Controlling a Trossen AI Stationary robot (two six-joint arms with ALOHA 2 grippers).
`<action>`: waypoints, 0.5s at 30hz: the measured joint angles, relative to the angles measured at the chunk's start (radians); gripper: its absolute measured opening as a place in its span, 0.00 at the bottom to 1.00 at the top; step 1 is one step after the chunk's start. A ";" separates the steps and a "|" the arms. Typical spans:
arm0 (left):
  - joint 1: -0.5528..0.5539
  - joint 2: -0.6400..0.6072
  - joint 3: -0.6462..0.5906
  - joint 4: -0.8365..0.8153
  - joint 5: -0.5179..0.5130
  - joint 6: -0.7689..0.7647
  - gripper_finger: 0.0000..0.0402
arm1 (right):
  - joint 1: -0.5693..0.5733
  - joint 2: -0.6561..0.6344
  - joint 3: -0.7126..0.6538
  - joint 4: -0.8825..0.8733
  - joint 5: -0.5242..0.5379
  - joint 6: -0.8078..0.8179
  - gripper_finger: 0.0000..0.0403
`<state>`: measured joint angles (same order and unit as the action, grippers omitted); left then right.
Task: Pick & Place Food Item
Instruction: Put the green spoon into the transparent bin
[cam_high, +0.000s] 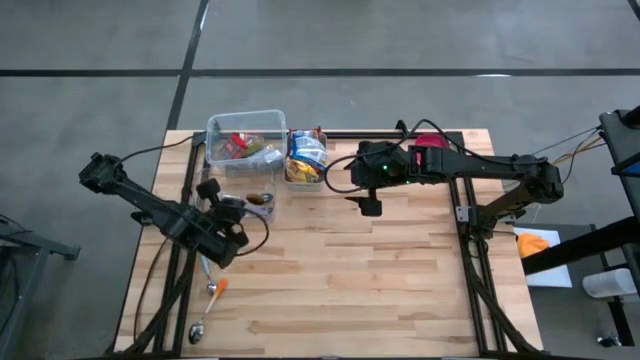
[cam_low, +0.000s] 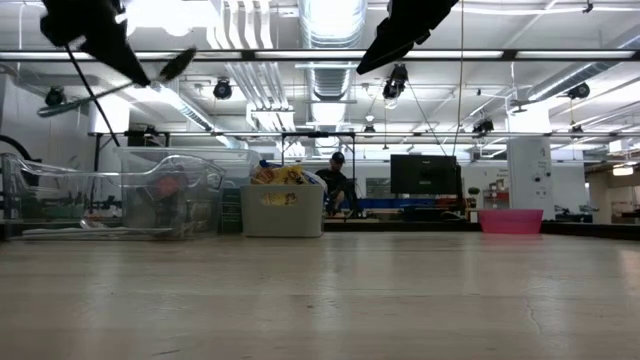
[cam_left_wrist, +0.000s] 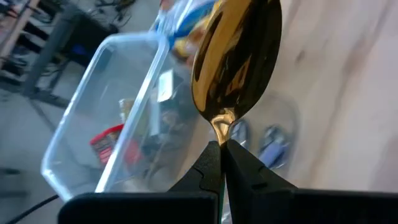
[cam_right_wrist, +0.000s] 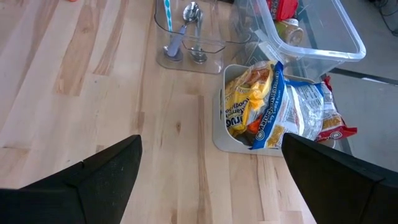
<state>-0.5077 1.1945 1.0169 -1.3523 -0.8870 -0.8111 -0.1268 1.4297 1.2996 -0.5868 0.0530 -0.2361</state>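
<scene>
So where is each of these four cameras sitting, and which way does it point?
High view: above the table, looking straight down; both arms show.
Low view: at tabletop height, looking level into the room; arms hang in from above.
Left wrist view: on the left arm; its left hand is shut on a golden spoon.
Right wrist view: on the right arm, over its open right hand.
All four share the clear bin.

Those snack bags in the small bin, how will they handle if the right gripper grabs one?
The snack bags look crinkly and puffed, so probably light and floppy. Glossy film may slip between the fingers. They're packed upright in the small bin, so pulling one might drag a neighbour.
</scene>
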 joint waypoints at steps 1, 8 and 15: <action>0.019 -0.001 -0.017 0.001 0.000 0.024 0.01 | 0.000 0.000 0.000 0.000 0.000 0.000 0.95; 0.256 -0.012 -0.089 0.128 0.076 0.253 0.01 | 0.000 0.000 0.000 0.000 0.000 0.000 0.95; 0.570 -0.015 -0.097 0.245 0.490 0.505 0.01 | 0.000 0.000 0.000 0.000 0.000 0.000 0.95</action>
<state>0.0623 1.1793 0.9196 -1.1070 -0.3974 -0.3058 -0.1268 1.4296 1.2995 -0.5865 0.0529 -0.2359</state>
